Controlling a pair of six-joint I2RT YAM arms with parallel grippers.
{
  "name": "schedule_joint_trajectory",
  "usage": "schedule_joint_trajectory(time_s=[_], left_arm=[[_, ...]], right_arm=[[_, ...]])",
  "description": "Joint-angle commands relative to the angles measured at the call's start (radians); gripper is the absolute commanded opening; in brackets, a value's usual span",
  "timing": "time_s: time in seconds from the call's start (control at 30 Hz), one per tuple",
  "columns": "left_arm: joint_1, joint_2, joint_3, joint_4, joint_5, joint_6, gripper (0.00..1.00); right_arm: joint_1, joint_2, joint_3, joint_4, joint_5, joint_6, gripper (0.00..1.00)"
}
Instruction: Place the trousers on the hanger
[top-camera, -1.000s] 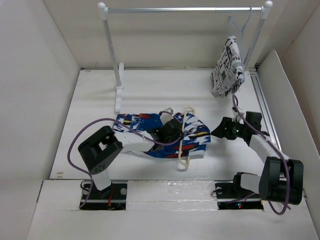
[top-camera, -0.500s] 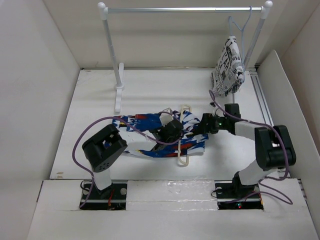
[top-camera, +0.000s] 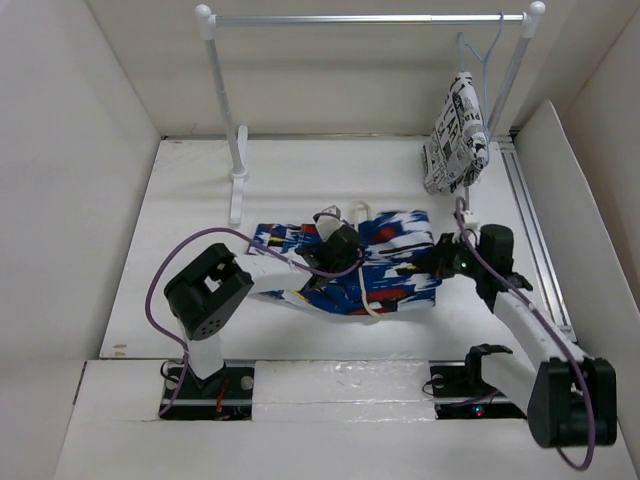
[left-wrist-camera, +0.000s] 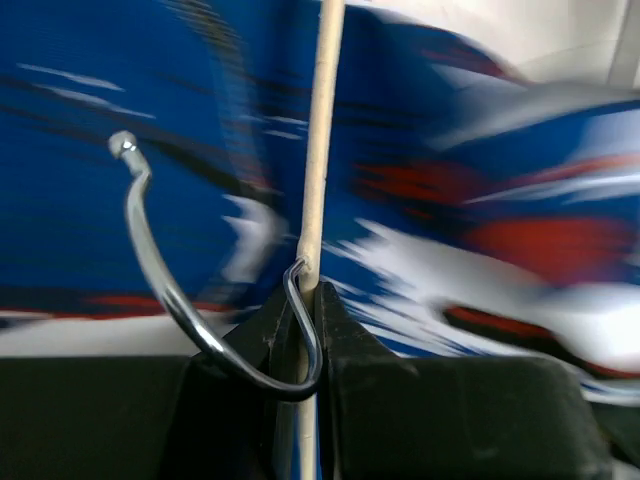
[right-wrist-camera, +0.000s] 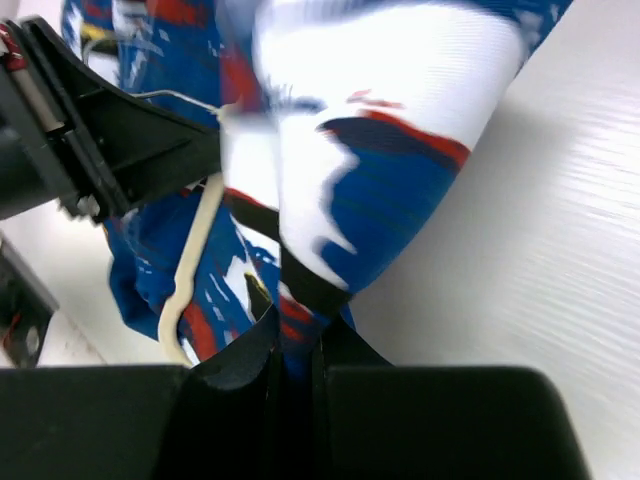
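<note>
The blue-and-white printed trousers (top-camera: 395, 262) lie bunched on the white table between the two arms. The beige hanger (top-camera: 372, 308) runs through them, with its hook by my left gripper. My left gripper (top-camera: 340, 240) is shut on the hanger (left-wrist-camera: 318, 150) at its neck, just beside the metal hook (left-wrist-camera: 150, 260). The trousers (left-wrist-camera: 480, 200) fill the view behind it. My right gripper (top-camera: 437, 265) is shut on the right edge of the trousers (right-wrist-camera: 380, 130), with a fold of cloth pinched between its fingers (right-wrist-camera: 240, 365). The hanger's lower arm (right-wrist-camera: 195, 260) shows to the left of that fold.
A white clothes rack (top-camera: 235, 150) with a top rail (top-camera: 360, 18) stands at the back. A newsprint-lettered cloth (top-camera: 455, 140) hangs from a light blue wire hanger (top-camera: 480, 50) at its right end. White walls enclose the table, and a metal track (top-camera: 530, 220) runs along the right side.
My right gripper reached the trousers' right edge, shut on the cloth and drew it rightward, spreading the trousers. The left gripper, still on the hanger, shifted slightly toward the back.
</note>
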Motion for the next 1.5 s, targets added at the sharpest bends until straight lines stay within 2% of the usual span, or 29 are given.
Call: schedule_joint_trajectory(time_s=[0.0,0.17,0.27,0.37,0.53,0.57,0.7,0.77,0.87,1.03,1.13,1.33,1.37,1.47], left_arm=[[0.086,0.033,-0.022,-0.170,-0.103,0.042,0.00],[0.104,0.021,-0.048,-0.167,-0.100,0.048,0.00],[0.095,-0.006,-0.076,-0.140,-0.101,0.081,0.00],[0.066,-0.033,-0.073,-0.164,-0.132,0.131,0.00],[0.004,-0.048,-0.036,-0.152,-0.129,0.323,0.00],[-0.014,-0.049,-0.030,-0.143,-0.115,0.404,0.00],[-0.054,-0.051,0.029,-0.226,-0.119,0.542,0.00],[-0.054,-0.080,0.006,-0.291,-0.074,0.570,0.00],[-0.063,-0.124,-0.032,-0.279,-0.011,0.575,0.00],[-0.072,-0.145,-0.050,-0.302,-0.061,0.504,0.00],[-0.072,-0.146,-0.037,-0.257,-0.052,0.478,0.00],[-0.072,-0.088,0.095,-0.328,-0.142,0.319,0.00],[-0.072,-0.068,0.143,-0.379,-0.184,0.293,0.00],[-0.083,-0.075,0.185,-0.416,-0.221,0.277,0.00]], right_arm=[[-0.121,-0.153,-0.001,-0.119,0.098,-0.048,0.00],[-0.254,-0.190,0.003,-0.185,0.107,-0.103,0.00],[-0.296,-0.082,0.021,-0.147,0.020,-0.146,0.00],[-0.296,0.072,0.077,-0.114,0.018,-0.173,0.00],[-0.296,0.302,0.185,-0.067,0.009,-0.216,0.00],[-0.296,0.362,0.201,-0.057,0.000,-0.227,0.00],[-0.296,0.433,0.268,-0.069,0.035,-0.270,0.00],[-0.296,0.460,0.313,-0.093,0.052,-0.290,0.00],[-0.296,0.479,0.334,-0.087,0.044,-0.285,0.00],[-0.253,0.480,0.348,-0.081,0.073,-0.272,0.00],[-0.230,0.489,0.350,-0.075,0.084,-0.255,0.00],[-0.189,0.476,0.348,-0.096,0.115,-0.253,0.00],[-0.189,0.462,0.345,-0.109,0.128,-0.253,0.00],[-0.189,0.451,0.344,-0.121,0.136,-0.253,0.07]])
